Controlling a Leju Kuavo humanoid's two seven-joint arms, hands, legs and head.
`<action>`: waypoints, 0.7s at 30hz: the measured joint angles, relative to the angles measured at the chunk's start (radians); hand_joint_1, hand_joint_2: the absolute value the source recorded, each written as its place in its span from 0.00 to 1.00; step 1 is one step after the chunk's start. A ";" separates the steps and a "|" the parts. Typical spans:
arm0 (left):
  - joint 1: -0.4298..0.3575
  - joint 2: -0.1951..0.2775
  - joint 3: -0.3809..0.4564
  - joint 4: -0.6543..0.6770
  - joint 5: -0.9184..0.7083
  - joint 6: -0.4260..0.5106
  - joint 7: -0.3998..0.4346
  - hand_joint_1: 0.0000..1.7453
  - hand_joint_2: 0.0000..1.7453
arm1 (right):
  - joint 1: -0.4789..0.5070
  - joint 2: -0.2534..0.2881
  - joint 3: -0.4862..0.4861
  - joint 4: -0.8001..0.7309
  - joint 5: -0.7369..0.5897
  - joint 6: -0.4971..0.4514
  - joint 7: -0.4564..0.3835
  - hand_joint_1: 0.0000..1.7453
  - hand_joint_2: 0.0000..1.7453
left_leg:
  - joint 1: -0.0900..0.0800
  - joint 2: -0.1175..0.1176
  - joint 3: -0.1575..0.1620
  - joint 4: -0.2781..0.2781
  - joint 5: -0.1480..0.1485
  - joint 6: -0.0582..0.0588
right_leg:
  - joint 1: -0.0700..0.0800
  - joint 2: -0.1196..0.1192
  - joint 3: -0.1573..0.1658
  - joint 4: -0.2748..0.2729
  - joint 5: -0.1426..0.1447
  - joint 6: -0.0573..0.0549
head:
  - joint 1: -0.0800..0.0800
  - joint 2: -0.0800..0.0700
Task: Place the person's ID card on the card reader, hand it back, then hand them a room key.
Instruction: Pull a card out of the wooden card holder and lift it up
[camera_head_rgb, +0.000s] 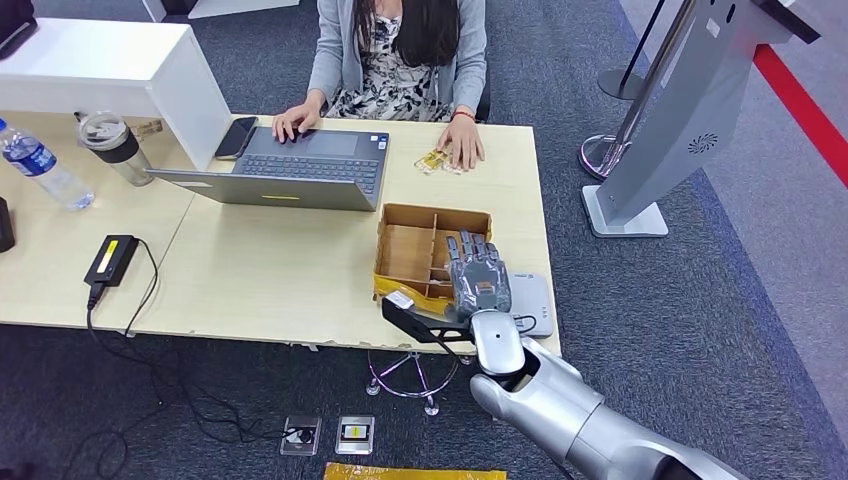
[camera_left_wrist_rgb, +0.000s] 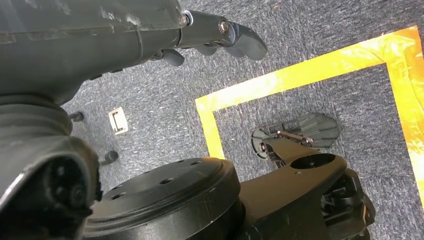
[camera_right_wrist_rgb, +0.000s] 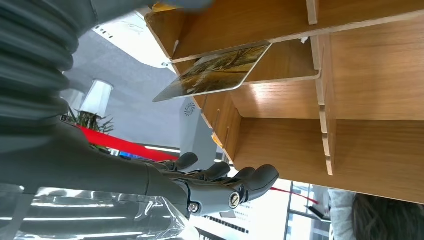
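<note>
item: your right hand (camera_head_rgb: 478, 278), fingers spread and grasping nothing, hovers over the wooden box (camera_head_rgb: 408, 250) where a key card (camera_right_wrist_rgb: 215, 71) leans in its slot for picking.

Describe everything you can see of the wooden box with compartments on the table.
The wooden divider box is an open-topped tray of light plywood, split by thin partitions into several compartments. It sits near the table's front edge, beside the laptop's corner. The right hand reaches over its right side, fingers apart. A picture-printed card leans tilted inside one compartment.
</note>
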 joint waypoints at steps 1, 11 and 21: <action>0.000 0.000 0.000 0.000 0.000 0.000 0.000 0.00 0.00 | 0.000 0.000 0.000 0.002 -0.001 0.000 0.000 0.97 1.00 | 0.000 0.000 0.000 0.000 0.000 0.000 | 0.000 0.000 0.000 0.000 0.000 0.000 | 0.000 0.000; 0.000 0.000 0.000 0.000 0.001 0.001 0.000 0.00 0.00 | -0.001 0.005 0.005 0.019 -0.005 0.012 -0.001 1.00 1.00 | 0.000 0.000 0.000 0.000 0.000 0.000 | 0.000 0.000 0.000 0.000 0.000 0.000 | 0.000 0.000; 0.000 0.000 0.000 0.000 0.002 0.000 0.000 0.00 0.00 | -0.003 0.007 0.015 0.023 -0.023 0.008 -0.006 1.00 1.00 | 0.000 0.000 0.000 0.000 0.000 0.000 | 0.000 0.000 0.000 0.000 0.000 0.000 | 0.000 0.000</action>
